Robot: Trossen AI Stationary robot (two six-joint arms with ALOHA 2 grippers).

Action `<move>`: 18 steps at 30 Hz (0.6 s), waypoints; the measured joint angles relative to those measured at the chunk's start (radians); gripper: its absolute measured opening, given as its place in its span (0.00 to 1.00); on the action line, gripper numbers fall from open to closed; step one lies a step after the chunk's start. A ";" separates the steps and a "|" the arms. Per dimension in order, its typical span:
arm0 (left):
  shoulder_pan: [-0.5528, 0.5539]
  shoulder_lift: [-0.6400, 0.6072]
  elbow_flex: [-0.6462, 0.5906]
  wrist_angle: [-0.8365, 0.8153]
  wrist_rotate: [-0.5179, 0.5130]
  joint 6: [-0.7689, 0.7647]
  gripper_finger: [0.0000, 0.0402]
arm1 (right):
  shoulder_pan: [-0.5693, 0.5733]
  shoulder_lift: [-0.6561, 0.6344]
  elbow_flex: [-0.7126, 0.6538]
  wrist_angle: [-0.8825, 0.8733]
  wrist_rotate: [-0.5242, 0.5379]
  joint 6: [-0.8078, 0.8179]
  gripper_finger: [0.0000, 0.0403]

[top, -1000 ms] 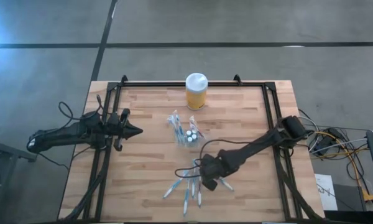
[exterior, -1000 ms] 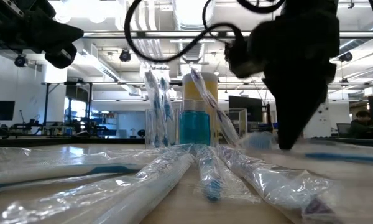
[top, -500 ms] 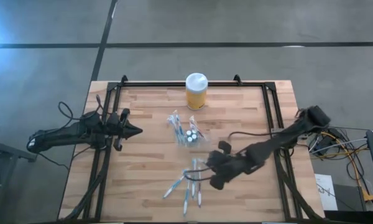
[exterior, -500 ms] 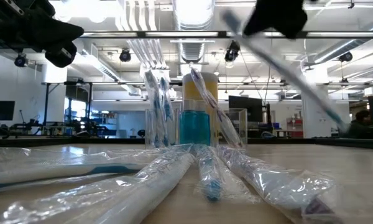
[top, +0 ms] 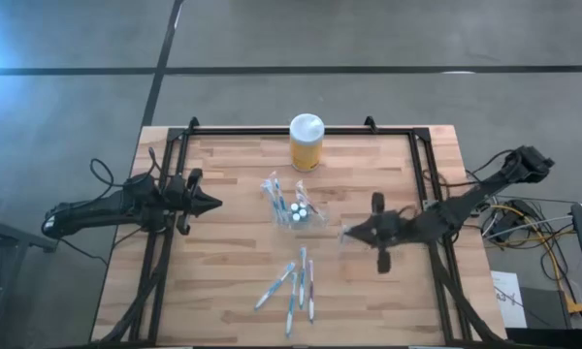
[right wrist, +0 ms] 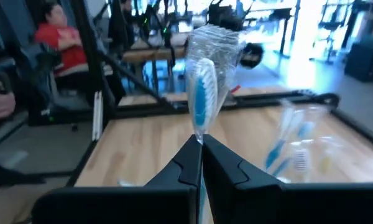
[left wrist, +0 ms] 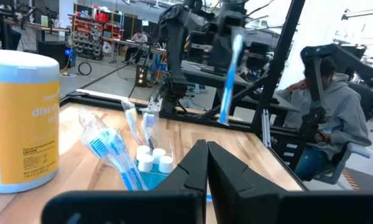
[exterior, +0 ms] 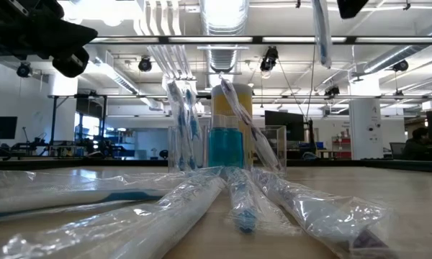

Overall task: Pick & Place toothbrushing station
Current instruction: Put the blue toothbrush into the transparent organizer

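Wooden table (top: 223, 262) with holder (top: 293, 213), jar (top: 306, 142), wrapped toothbrushes (top: 293, 286).

Two dark jointed arms trailing black cables.

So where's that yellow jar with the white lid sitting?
In the high view the yellow jar stands at the table's far edge, near the middle, just behind the clear toothbrush holder.

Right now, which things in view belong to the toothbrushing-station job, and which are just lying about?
In the job:
- toothbrushing station, brushes already standing in it
- wrapped toothbrush clamped in the right end effector
- wrapped toothbrushes on the table

Lying about:
- yellow jar
- left end effector, shut, empty
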 joint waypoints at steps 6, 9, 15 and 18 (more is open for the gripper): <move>0.000 0.000 0.000 0.001 -0.018 -0.001 0.02 | -0.079 -0.185 -0.182 0.101 -0.050 -0.064 0.02; 0.000 0.000 0.000 0.000 -0.022 0.007 0.03 | -0.109 -0.277 -0.274 0.196 -0.113 -0.109 0.02; 0.000 0.000 0.000 0.000 -0.024 0.014 0.03 | -0.131 -0.396 -0.427 0.305 -0.133 -0.125 0.02; 0.000 0.000 0.000 0.000 -0.024 0.031 0.02 | -0.130 -0.421 -0.485 0.342 -0.134 -0.127 0.02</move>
